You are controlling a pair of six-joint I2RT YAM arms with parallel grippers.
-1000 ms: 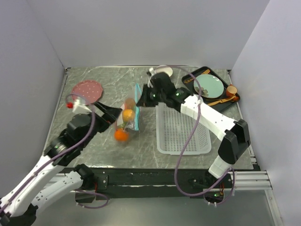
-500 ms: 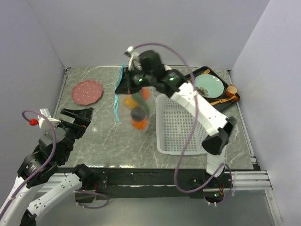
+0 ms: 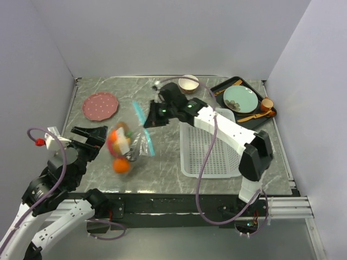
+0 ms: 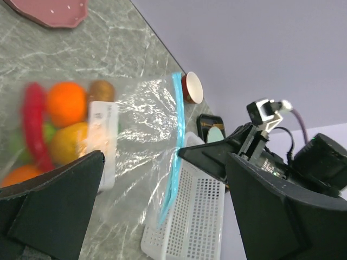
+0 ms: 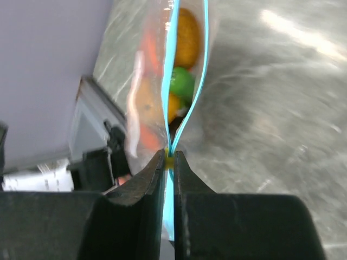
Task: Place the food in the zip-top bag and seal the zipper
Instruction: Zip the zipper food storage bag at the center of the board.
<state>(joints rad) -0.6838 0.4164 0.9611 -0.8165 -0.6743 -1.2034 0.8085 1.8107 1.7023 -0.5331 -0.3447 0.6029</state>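
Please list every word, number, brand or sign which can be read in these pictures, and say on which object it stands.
No text can be read in any view.
White label on the zip-top bag: too blurred to read, if it carries any print.

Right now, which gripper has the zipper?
The right gripper: its jaws are pinched shut on the teal zipper at the bag's mouth. The left gripper stands wide open, gripping nothing.
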